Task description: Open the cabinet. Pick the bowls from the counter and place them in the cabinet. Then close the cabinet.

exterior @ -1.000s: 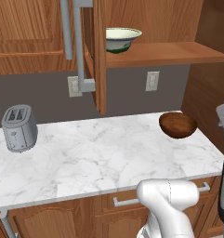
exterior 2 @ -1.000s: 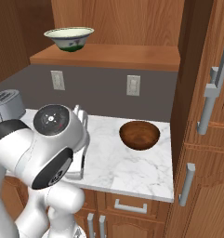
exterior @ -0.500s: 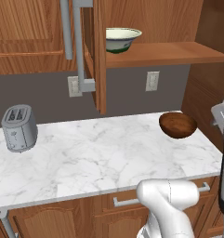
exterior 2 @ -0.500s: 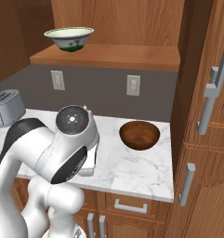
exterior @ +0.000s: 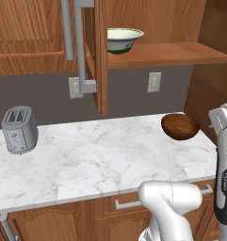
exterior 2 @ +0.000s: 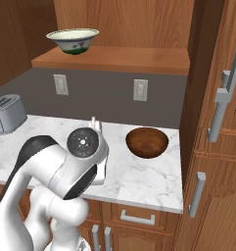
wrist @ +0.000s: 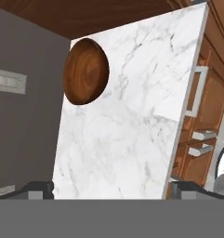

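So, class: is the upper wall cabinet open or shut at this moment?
Open. The cabinet door stands swung out edge-on, exposing the wooden shelf with the cream bowl on it.

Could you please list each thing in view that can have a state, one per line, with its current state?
Cabinet: doors open.
Cream bowl: upright on the cabinet shelf.
Brown bowl: upright on the counter, not held.
Gripper: jaws open, empty, short of the brown bowl.
Toaster: upright on the counter, slots empty.

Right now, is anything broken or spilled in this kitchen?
No, nothing stands out. The cream bowl sits upright on the open cabinet shelf, the brown bowl sits upright on the counter, and nothing is spilled.
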You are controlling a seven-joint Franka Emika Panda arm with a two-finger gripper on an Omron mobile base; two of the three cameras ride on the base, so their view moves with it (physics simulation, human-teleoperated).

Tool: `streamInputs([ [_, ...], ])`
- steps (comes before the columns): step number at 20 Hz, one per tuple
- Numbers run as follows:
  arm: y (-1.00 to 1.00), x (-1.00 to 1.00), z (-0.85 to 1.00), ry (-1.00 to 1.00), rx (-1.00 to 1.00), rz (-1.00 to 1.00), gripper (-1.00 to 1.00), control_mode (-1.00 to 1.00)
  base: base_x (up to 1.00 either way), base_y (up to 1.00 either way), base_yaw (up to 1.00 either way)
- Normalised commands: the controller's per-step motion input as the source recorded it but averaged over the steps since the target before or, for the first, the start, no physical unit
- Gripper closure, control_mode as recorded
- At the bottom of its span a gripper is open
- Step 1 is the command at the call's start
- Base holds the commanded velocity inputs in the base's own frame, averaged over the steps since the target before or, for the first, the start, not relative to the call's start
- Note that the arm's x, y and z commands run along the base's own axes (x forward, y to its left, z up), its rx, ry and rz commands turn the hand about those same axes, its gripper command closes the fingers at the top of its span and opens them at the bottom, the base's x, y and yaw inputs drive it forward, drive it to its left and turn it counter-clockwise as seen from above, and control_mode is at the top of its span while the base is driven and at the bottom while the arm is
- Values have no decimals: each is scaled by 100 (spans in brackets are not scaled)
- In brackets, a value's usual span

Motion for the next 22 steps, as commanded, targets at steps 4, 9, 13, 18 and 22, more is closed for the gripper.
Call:
streamInputs([
  [4, 0, 40, -10, -2, 1, -2, -100, -100, 0, 0, 0],
  [9, 0, 55, 0, 0, 0, 0, -100, -100, 0, 0, 0],
  [13, -4, 45, -5, 0, 0, 0, -100, -100, 0, 0, 0],
  [18, -19, 41, -11, 0, 0, 0, -100, -100, 0, 0, 0],
  [22, -39, 18, -21, 0, 0, 0, -100, -100, 0, 0, 0],
])
